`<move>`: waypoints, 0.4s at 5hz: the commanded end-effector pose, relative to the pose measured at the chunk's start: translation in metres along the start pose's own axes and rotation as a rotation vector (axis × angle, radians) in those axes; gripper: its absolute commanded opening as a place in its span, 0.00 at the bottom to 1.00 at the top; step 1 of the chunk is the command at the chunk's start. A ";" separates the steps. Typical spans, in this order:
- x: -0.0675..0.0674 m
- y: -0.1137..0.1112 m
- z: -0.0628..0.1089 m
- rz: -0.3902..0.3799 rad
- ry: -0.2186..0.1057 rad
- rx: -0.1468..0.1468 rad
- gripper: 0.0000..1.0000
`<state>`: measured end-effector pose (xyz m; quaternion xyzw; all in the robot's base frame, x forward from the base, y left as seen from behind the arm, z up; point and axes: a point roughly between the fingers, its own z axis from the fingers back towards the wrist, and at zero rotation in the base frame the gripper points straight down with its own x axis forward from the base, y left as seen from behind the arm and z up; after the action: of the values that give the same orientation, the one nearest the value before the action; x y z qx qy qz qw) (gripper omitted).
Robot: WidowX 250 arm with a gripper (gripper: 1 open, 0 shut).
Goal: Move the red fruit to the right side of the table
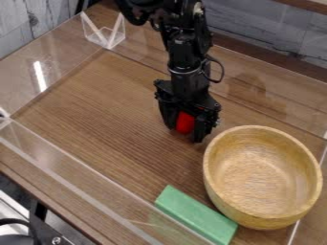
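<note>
Gripper (188, 122) over the red fruit (186, 123)
Its jaws stand wide, near the bowl (262, 175) on the table (96, 120).

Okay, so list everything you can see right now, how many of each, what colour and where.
Table: one, brown wood-grain, across most of the view
Red fruit: one, red, on the table near the middle, partly hidden by the gripper
Bowl: one, light wooden, lower right
Block: one, green, lower edge, left of the bowl
Clear object: one, transparent, upper left
Cables: at least one, black, lower left corner
Robot arm: one, black, reaching down from the top
Gripper: one, black, over the red fruit, open
</note>
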<state>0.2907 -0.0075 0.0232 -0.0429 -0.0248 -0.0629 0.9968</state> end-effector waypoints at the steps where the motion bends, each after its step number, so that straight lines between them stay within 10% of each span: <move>1: 0.007 -0.007 0.003 -0.006 -0.022 0.000 1.00; 2: 0.008 -0.009 0.002 -0.005 -0.023 -0.003 1.00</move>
<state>0.2930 -0.0115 0.0227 -0.0445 -0.0274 -0.0589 0.9969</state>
